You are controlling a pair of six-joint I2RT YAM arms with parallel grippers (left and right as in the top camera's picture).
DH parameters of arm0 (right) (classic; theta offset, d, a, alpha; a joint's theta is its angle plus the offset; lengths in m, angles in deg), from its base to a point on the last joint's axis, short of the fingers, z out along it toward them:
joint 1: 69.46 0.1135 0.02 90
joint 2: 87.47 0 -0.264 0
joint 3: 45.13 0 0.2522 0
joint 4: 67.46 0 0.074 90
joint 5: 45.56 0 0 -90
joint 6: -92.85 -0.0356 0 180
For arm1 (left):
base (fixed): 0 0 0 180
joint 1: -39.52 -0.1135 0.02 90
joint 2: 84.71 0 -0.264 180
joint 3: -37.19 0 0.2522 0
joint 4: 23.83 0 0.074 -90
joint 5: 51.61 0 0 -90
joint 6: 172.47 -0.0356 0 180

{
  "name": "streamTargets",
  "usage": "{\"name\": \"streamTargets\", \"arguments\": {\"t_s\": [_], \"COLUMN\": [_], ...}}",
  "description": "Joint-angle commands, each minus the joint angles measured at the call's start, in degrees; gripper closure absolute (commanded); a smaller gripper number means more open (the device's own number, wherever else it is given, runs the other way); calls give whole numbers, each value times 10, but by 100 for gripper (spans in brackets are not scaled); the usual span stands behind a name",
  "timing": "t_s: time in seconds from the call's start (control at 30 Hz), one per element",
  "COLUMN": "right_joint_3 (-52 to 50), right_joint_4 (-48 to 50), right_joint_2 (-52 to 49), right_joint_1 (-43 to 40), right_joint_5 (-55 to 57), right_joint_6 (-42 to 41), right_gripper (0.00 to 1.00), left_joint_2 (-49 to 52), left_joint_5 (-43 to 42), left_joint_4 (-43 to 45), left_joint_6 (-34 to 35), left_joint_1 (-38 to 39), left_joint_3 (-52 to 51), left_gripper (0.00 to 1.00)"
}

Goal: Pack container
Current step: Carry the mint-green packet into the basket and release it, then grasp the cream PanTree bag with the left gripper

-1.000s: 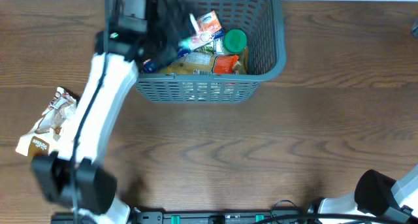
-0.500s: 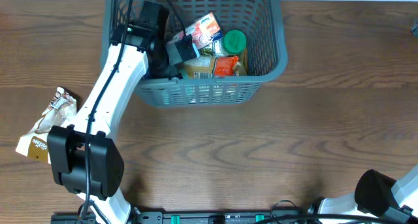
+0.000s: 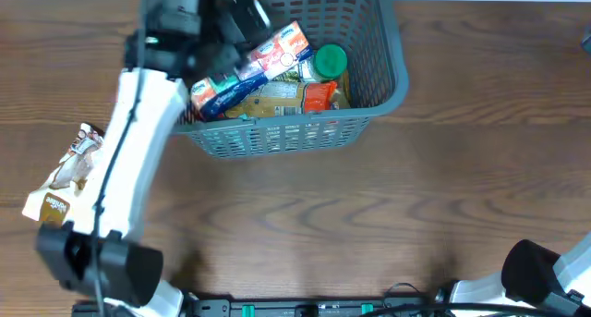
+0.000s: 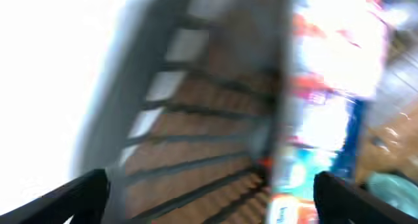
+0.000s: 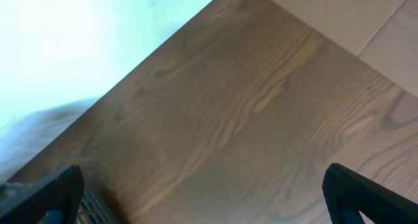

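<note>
The container (image 3: 383, 95), a grey-blue lattice basket, stands at the table's far middle. Inside it lie a long white, red and blue packet (image 3: 251, 67), a green-lidded jar (image 3: 331, 60), an orange packet (image 3: 319, 93) and a yellow-brown packet (image 3: 270, 101). My left gripper (image 3: 245, 19) hovers over the basket's far left corner, open and holding nothing. The blurred left wrist view shows the basket wall (image 4: 183, 119) and the packet (image 4: 326, 87) beyond the left gripper (image 4: 212, 198). My right gripper (image 5: 206, 191) is open over bare wood.
A brown snack packet (image 3: 65, 174) lies on the table at the left, beside the left arm (image 3: 129, 169). The right arm's base (image 3: 545, 280) sits at the front right corner. A pale floor strip (image 5: 366, 15) shows past the table edge.
The left gripper has opened and let go of the white, red and blue packet, which now lies slanted in the basket. The gripper has drawn back toward the far left corner.
</note>
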Motion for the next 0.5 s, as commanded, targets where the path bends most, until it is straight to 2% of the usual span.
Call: {"name": "streamTargets", "arguments": {"t_s": [0.0,0.13,0.3,0.37,0.47], "right_joint_3": [2,2,2,2,2], "right_joint_4": [0,1,2,2,5], "right_joint_2": [-1,-1,-1,-1,-1], "right_joint_1": [-4,-4,-4,-4,-4], "right_joint_5": [-4,-4,-4,-5,-5], "right_joint_6": [11,12,17,17,17], "right_gripper": [1,1,1,1,1], "left_joint_2": [-51,-102,-130,-127,-122], "left_joint_5": [29,33,32,32,32], "left_joint_4": [-20,-93,-220,-260,-301], "left_joint_6": [140,262,343,436,683], "left_joint_1": [-50,-135,-270,-329,-392], "left_joint_3": [35,36,36,30,4], "left_gripper": [2,2,2,2,2]}}
